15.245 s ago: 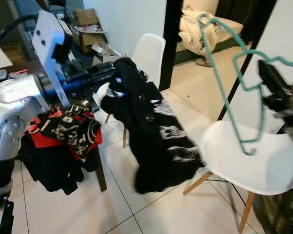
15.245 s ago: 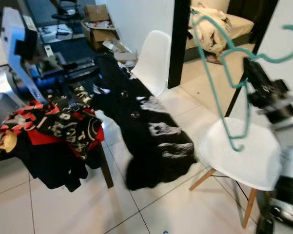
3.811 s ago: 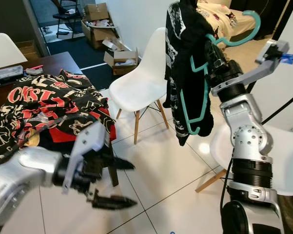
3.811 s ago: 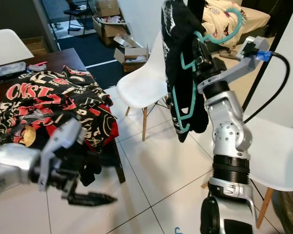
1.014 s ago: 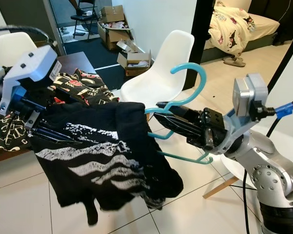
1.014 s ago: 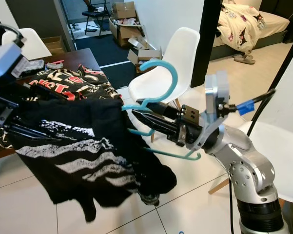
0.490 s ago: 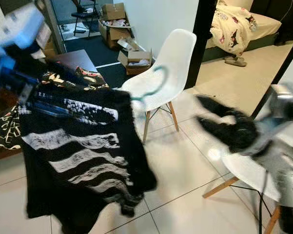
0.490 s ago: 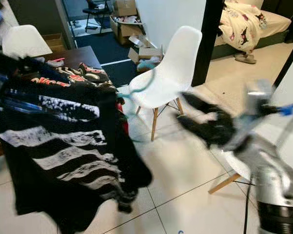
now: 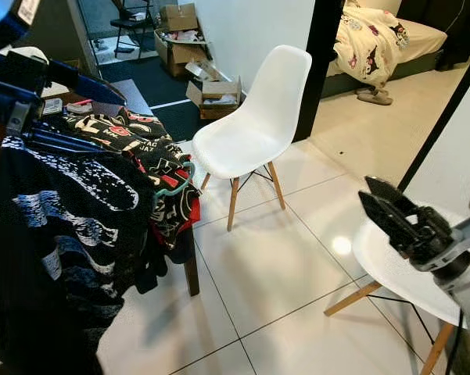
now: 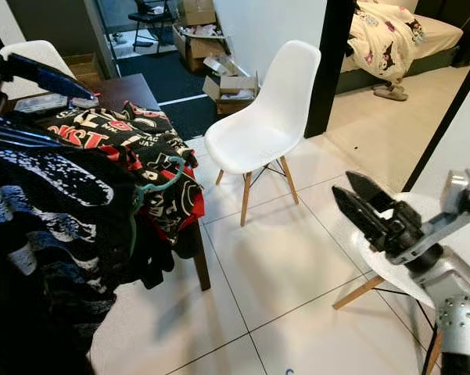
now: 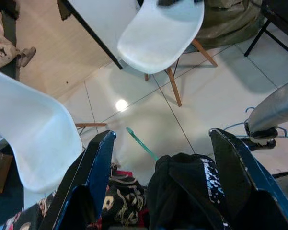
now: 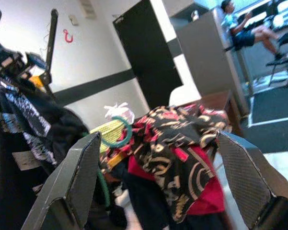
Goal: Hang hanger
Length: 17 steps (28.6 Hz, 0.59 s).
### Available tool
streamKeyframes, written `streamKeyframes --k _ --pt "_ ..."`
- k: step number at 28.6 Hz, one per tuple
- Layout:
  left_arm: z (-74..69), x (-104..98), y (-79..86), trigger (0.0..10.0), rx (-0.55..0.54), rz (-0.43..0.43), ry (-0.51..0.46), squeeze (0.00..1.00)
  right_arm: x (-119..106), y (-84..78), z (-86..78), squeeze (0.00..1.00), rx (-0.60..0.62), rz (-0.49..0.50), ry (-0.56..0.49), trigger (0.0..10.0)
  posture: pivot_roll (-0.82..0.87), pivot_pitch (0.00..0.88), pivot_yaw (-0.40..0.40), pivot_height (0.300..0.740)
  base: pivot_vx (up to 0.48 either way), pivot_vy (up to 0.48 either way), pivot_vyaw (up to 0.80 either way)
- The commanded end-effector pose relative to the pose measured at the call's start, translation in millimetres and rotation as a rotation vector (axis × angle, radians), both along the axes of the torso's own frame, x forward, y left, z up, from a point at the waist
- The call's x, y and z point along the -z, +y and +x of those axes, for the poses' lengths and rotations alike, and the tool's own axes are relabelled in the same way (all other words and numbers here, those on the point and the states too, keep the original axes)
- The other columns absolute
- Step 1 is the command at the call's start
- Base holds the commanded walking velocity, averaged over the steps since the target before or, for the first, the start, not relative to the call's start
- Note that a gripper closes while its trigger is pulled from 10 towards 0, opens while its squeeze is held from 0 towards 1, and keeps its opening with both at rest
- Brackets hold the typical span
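Left gripper (image 11: 163, 133) up high at far left, fingers spread wide, not clamped. Black printed garment (image 9: 55, 234) bunched between them and hanging down from there; looks draped over the lower finger, not pinched. Teal hanger (image 10: 158, 185) inside the garment, hook poking out on the side toward the table (image 9: 129, 90), close to the clothes pile (image 9: 133, 137).

Judged step: carry the dressed hanger to a hanging spot. Where that spot is: cannot tell from here.

For doing it well:
- Close down on the hanger neck or the fabric before moving; a loose drape will likely slide off on a swing.
- Keep the hook away from the pile, easy snag.
- Lift high enough that the hem doesn't drag on the tiled floor (image 9: 281, 258).
- Lead with the hook, open side toward the target, then lower and release only once weight is taken.

Middle: white chair (image 9: 254, 129) standing free on the tiles, nothing on the seat.

Right gripper (image 9: 387, 211) low at right, above the second white chair (image 9: 391, 269), fingers well apart, holding nothing. Available to steady the hook or the shoulder of the garment.

Containers, all at the back:
- Cardboard box (image 9: 176, 16) by the far wall, flaps up, contents too small to tell.
- Open box (image 9: 213, 84) just behind the middle chair, something pale inside, likely paper or packing; cannot say more.
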<state>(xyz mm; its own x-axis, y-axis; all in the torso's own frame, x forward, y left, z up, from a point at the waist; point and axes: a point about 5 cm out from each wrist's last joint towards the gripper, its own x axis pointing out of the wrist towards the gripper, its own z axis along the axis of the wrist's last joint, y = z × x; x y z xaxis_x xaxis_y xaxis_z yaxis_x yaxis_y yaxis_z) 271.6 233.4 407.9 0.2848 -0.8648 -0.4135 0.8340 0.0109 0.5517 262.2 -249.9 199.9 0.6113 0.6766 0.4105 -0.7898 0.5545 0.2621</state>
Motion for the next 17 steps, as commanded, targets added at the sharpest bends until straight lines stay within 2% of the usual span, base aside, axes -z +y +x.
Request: streamKeyframes --k 1,2,5,7,8,9,10,11,12,13,17 --pt "-4.8 -8 -1.3 0.0 0.023 -0.008 -0.031 0.0 0 3.4 -1.3 1.0 -0.004 -0.013 -0.001 10.0 0.1 0.077 0.025 0.74 0.0 0.0 0.0" --pt "-4.9 -7 -3.4 0.0 0.043 -0.032 -0.027 0.0 -4 23.0 7.5 1.0 -0.027 -0.048 -0.007 10.0 0.1 0.076 0.022 0.74 0.0 0.0 0.0" --pt "-4.9 -7 -3.8 0.0 0.048 -0.043 -0.027 0.0 -6 30.4 11.4 1.0 -0.033 -0.069 -0.008 10.0 0.1 0.076 0.022 0.74 0.0 0.0 0.0" --pt "-6.1 -10 -5.5 0.0 0.081 -0.074 -0.025 0.0 -8 60.0 23.9 0.96 -0.054 -0.161 0.001 10.0 0.09 0.071 0.019 0.74 0.0 0.0 0.0" --pt "-6.1 -10 -5.5 0.0 0.081 -0.074 -0.025 0.0 -8 60.0 23.9 0.96 -0.054 -0.161 0.001 10.0 0.09 0.071 0.019 0.74 0.0 0.0 0.0" --pt "-6.5 -10 -6.3 0.0 0.092 -0.084 -0.024 0.0 -10 70.4 27.1 0.91 -0.065 -0.179 -0.004 10.0 0.09 0.07 0.018 0.74 0.0 0.0 0.0" --pt "-6.5 -10 -6.3 0.0 0.092 -0.084 -0.024 0.0 -10 70.4 27.1 0.91 -0.065 -0.179 -0.004 10.0 0.09 0.07 0.018 0.74 0.0 0.0 0.0" --pt "-6.5 -11 -7.0 0.0 0.103 -0.094 -0.025 0.0 -16 80.5 30.5 0.81 -0.077 -0.171 -0.018 10.0 0.09 0.071 0.018 0.74 0.0 0.0 0.0" --pt "-6.5 -11 -7.0 0.0 0.103 -0.094 -0.025 0.0 -16 80.5 30.5 0.81 -0.077 -0.171 -0.018 10.0 0.09 0.071 0.018 0.74 0.0 0.0 0.0" --pt "-6.2 -12 -7.7 0.0 0.112 -0.101 -0.026 0.0 -20 87.2 32.4 0.75 -0.089 -0.155 -0.034 10.0 0.09 0.068 0.019 0.74 0.0 0.0 0.0" --pt "-6.3 -14 -8.8 0.0 0.127 -0.115 -0.033 0.0 -25 97.8 33.2 0.73 -0.116 -0.128 -0.051 10.0 0.09 0.067 0.018 0.74 0.0 0.0 0.0"
